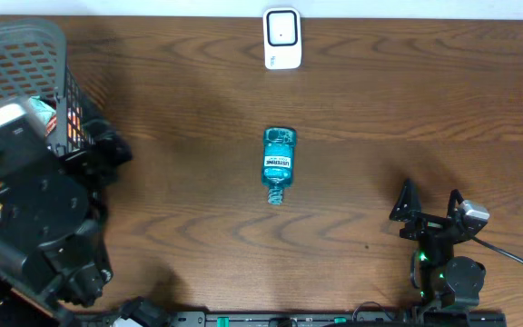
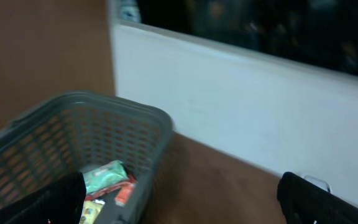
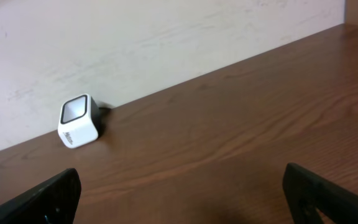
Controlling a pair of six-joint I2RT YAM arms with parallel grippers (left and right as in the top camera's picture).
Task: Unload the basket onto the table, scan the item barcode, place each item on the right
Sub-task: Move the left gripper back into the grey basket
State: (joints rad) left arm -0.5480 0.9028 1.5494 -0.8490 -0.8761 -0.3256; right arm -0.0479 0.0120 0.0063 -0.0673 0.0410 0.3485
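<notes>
The item is a blue mouthwash bottle [image 1: 278,165]. It lies on its side in the middle of the wooden table, cap toward the front edge and label up. The white barcode scanner [image 1: 281,38] stands at the far edge, also seen as the scanner [image 3: 78,120] in the right wrist view. My left gripper [image 1: 107,154] hovers open beside the basket, well left of the bottle, with nothing between its fingers [image 2: 48,202]. My right gripper [image 1: 430,205] stands open and empty near the front right, its fingers [image 3: 328,196] spread wide. Neither wrist view shows the bottle.
A grey mesh basket [image 1: 16,50] stands at the far left corner. The basket [image 2: 73,124] holds a green packet [image 2: 104,174] and other small packets. A white wall [image 3: 135,37] runs along the table's far edge.
</notes>
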